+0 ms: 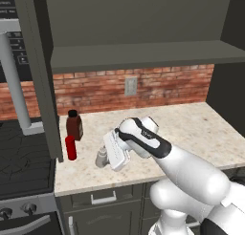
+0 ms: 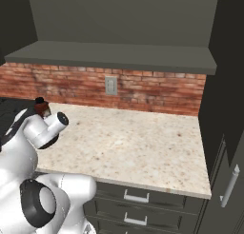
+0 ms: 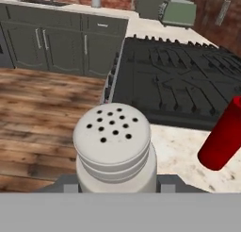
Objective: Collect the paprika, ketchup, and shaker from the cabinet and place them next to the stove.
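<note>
A: Item 1, shaker (image 3: 113, 148): pale grey-white cyl., perforated cap. Loc?
B: Held tilted above the speckled counter (image 1: 191, 129), nr its front edge, just right of the ketchup (image 1: 71, 147). In hand view it sits dead centre betw. the two finger tips (image 3: 70, 187), one each side of its body.
A: Gripper (image 1: 106, 155) status?
B: Closed on the shaker; jaws pressed to both flanks. From left base view most of it shows, left of the hand.
A: Item 2, ketchup?
B: Slim red bottle, standing on counter by the left edge, nearest the stove (image 1: 21, 157). Hand view: to the right of the shaker, apart from it, not touching.
A: Item 3, paprika (image 1: 73, 125)?
B: Dark brown sq. bottle, black cap, upright just behind the ketchup, twd the brick wall (image 1: 158, 86). Right base view: peeks over the arm's wrist.
A: Cabinet (image 1: 143, 52)?
B: Above counter, door (image 1: 38, 71) open.
</note>
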### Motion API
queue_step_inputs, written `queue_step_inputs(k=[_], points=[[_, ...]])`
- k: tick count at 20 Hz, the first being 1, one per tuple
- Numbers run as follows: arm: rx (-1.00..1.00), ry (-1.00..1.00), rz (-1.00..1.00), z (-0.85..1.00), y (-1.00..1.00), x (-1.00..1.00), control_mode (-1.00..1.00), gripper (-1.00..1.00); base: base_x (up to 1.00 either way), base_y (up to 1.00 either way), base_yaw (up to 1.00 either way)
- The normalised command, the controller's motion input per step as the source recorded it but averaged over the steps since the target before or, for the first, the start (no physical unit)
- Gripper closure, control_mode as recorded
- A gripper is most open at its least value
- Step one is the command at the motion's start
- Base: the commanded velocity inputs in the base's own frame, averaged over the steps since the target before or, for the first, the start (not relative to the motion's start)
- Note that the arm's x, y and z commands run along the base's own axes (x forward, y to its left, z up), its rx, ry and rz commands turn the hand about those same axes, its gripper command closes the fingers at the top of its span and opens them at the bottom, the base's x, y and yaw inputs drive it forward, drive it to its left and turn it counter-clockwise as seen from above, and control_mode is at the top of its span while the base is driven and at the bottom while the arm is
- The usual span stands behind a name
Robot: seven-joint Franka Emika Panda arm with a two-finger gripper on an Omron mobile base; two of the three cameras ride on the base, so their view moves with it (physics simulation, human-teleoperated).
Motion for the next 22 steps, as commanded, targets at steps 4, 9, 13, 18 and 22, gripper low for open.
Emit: queue_step_inputs(k=[4,9,13,18,22], points=[[-0.01,0.0,0.03,-0.27,0.23,0.06,-1.0,1.0,0.0,0.0,0.0],[-0.01,0.0,0.02,-0.26,0.23,0.07,-1.0,1.0,0.0,0.0,0.0],[-0.04,0.0,0.0,-0.2,0.2,0.03,-1.0,1.0,0.0,0.0,0.0],[-0.06,0.0,0.0,-0.19,0.22,0.0,-1.0,1.0,0.0,0.0,0.0],[-0.05,0.0,0.0,-0.14,0.23,0.0,-1.0,1.0,0.0,0.0,0.0]])
